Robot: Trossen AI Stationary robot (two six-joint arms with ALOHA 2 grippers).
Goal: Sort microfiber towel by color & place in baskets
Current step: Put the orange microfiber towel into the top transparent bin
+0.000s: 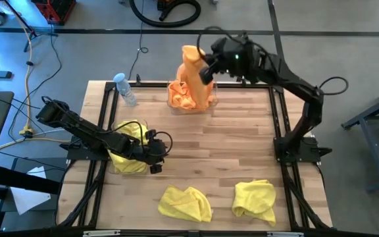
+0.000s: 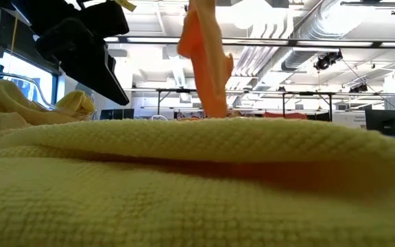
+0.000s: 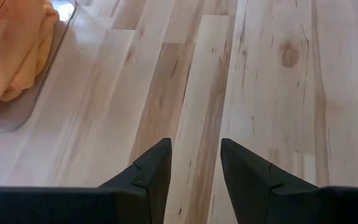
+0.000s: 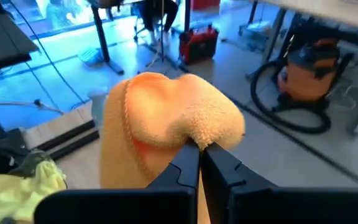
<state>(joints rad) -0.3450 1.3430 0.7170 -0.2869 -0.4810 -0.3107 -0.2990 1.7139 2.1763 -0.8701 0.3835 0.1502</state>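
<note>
My right gripper (image 1: pixel 206 71) is up over the far-middle basket (image 1: pixel 210 104) and is shut on an orange towel (image 1: pixel 191 62), which hangs like a column in the low view (image 2: pixel 204 62). That basket holds more orange towels (image 1: pixel 183 97). My left gripper (image 1: pixel 155 158) is open, low over bare wood (image 3: pixel 191 93), beside the left basket (image 1: pixel 120 168) of yellow towels (image 1: pixel 129 131). Two more yellow towels (image 1: pixel 185 203) (image 1: pixel 254 199) lie on the table's near part. One of them fills the low view (image 2: pixel 197 185). My right gripper pinches the orange towel between its two shut fingers (image 4: pixel 219 163) at a rounded fold at the towel's top (image 4: pixel 197 127), several layers bunched. The fingers come from the table's right side. The towel hangs below them toward the orange pile (image 1: pixel 199 95); I cannot tell whether its lower end touches.
A clear water bottle (image 1: pixel 125 89) stands at the far left, next to the black frame rail (image 1: pixel 104 115). Bare wood lies in the table's middle (image 1: pixel 222 145). Beyond the table are cables and a vacuum cleaner (image 4: pixel 309 87) on the floor.
</note>
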